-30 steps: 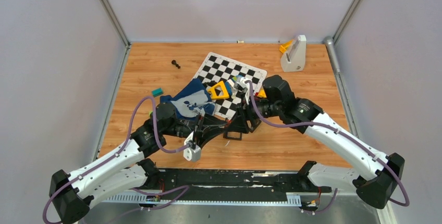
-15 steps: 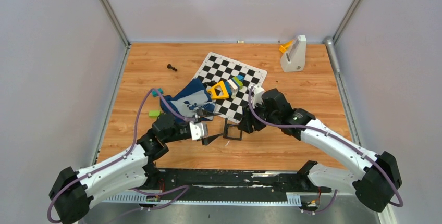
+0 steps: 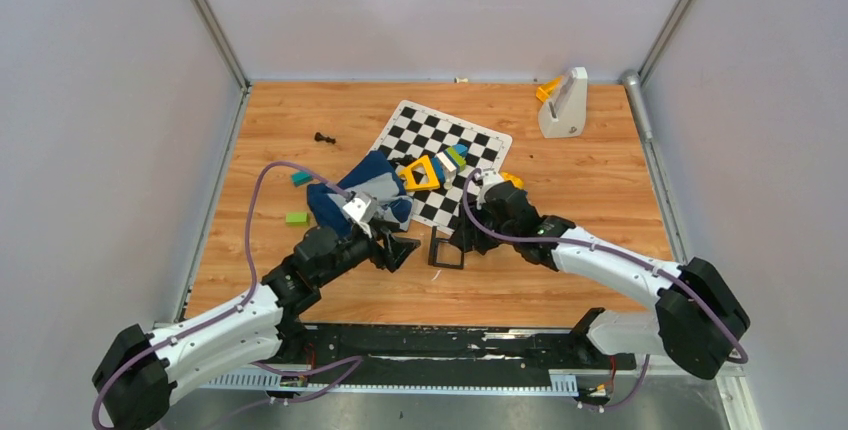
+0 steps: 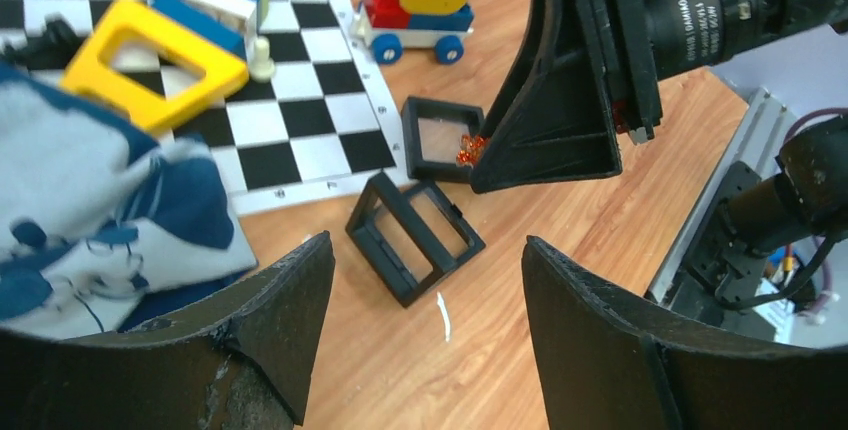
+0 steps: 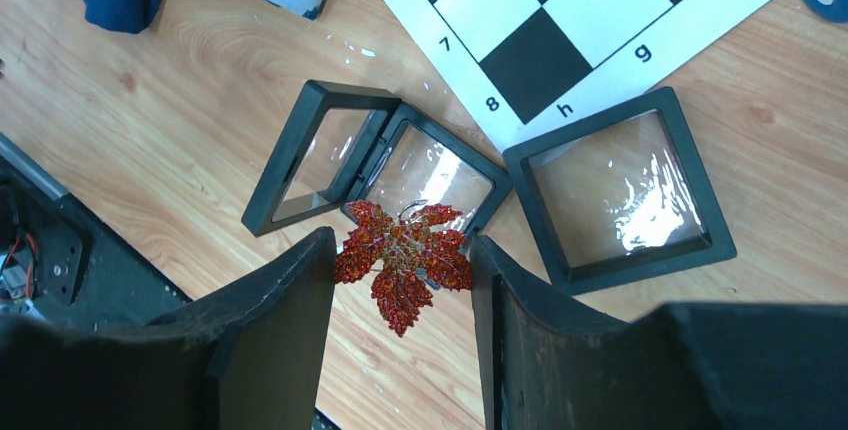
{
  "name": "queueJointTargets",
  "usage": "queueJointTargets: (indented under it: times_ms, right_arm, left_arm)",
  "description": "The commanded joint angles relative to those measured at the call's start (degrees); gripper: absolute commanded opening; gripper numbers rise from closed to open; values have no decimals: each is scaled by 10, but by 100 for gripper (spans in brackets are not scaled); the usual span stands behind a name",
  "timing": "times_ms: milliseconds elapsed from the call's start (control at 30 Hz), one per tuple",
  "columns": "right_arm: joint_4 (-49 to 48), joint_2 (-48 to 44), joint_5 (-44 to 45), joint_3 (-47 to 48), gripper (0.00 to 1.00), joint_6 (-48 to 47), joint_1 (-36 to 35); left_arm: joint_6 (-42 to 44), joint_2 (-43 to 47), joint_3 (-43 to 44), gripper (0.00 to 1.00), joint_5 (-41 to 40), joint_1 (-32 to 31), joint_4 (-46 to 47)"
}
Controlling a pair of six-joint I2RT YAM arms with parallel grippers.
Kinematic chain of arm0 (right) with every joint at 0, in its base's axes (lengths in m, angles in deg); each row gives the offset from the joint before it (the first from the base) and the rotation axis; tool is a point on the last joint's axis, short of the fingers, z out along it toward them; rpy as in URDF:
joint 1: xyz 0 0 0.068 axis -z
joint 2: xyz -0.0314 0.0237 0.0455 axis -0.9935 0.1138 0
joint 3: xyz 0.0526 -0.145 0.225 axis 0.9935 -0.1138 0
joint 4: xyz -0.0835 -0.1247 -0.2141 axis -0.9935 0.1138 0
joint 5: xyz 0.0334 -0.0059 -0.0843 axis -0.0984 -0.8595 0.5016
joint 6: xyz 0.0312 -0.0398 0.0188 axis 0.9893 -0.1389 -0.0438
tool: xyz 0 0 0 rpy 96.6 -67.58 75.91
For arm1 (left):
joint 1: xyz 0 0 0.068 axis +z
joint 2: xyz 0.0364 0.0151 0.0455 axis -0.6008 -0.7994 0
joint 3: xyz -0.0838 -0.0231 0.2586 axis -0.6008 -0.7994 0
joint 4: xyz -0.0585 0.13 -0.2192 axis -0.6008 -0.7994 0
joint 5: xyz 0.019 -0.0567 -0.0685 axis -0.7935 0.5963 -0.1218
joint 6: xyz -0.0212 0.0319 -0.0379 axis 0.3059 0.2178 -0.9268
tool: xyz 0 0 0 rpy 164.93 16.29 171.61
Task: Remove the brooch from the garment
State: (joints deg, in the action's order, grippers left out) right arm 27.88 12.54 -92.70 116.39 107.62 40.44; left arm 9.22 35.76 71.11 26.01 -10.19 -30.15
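Note:
The brooch (image 5: 403, 265), a glittering orange-red leaf pin, sits pinched between the two fingers of my right gripper (image 5: 402, 240), just above an open black hinged frame box (image 5: 375, 165). It also shows in the left wrist view (image 4: 470, 150) at the right gripper's tip. The garment (image 3: 365, 195), a navy shirt with a grey-white patch, lies crumpled left of the checkered mat, apart from the brooch. My left gripper (image 4: 425, 242) is open and empty over bare wood, between the shirt (image 4: 90, 220) and the hinged frame box (image 4: 415, 235).
A second black frame (image 5: 620, 190) lies by the checkered mat (image 3: 440, 145). Yellow and coloured blocks (image 3: 422, 172) and a toy car (image 4: 420, 5) sit on and beside the mat. A white stand (image 3: 563, 105) is back right, a black chess piece (image 3: 324, 138) back left, green blocks (image 3: 297, 217) left.
My left gripper has drawn back to the left, away from the black frames, and turned. My right gripper has come lower and nearer, over the frames.

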Motion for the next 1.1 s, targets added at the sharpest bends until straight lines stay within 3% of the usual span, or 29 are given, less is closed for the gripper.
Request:
queueJointTargets:
  times_ms: [0, 200, 1067]
  right_arm:
    - [-83, 18, 66, -1, 37, 38, -31]
    - [-101, 60, 148, 6, 38, 41, -80]
    - [-129, 114, 158, -4, 43, 48, -105]
  left_arm:
    - [-114, 3, -8, 76, -39, -1, 3]
    - [-150, -15, 4, 75, -49, -1, -29]
    - [-168, -122, 29, 65, -42, 0, -9]
